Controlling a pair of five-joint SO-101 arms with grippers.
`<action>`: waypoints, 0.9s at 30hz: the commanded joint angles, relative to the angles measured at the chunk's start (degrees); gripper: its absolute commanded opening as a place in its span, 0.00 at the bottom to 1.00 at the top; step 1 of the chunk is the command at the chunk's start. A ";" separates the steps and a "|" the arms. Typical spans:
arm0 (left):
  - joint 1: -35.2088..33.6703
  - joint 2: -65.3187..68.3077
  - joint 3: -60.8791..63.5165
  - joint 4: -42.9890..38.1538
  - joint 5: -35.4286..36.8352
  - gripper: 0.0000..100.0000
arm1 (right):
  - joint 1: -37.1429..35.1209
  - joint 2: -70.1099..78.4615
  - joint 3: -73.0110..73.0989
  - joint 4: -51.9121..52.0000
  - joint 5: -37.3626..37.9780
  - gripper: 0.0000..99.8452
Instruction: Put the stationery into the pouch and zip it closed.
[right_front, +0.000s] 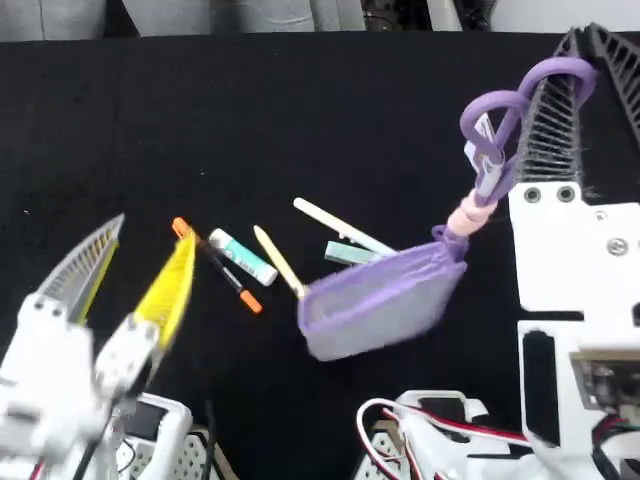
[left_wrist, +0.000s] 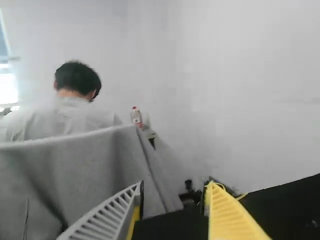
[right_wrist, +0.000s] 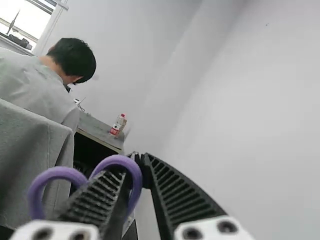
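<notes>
A lilac pouch (right_front: 375, 300) hangs tilted over the middle of the black table (right_front: 250, 120), strung from a pink bead (right_front: 467, 215) and purple loops (right_front: 520, 95). My right gripper (right_front: 580, 40) is shut on those purple loops (right_wrist: 117, 167), high at the right. Beside the pouch lie a black pen with orange ends (right_front: 215, 265), a white and teal tube (right_front: 242, 257), a pale yellow stick (right_front: 278, 260), a cream stick (right_front: 335, 225) and a teal piece (right_front: 350, 254) partly behind the pouch. My left gripper (right_front: 140, 262) stands open at the front left, its yellow finger (left_wrist: 225, 215) high above the table.
Both arms' white bases (right_front: 560, 330) and red and white cables (right_front: 400, 420) crowd the front edge. The back half of the table is bare black cloth. Grey fabric (right_front: 200, 15) hangs beyond the far edge.
</notes>
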 joint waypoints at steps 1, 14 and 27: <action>-7.08 0.88 17.63 -7.21 3.52 0.21 | -0.70 1.45 -1.27 3.43 0.18 0.01; -5.85 1.32 42.51 -10.02 8.00 0.21 | -8.53 1.01 -1.36 14.51 0.00 0.01; -7.96 54.68 3.38 1.93 29.19 0.21 | -8.26 1.36 -1.27 18.20 -4.75 0.01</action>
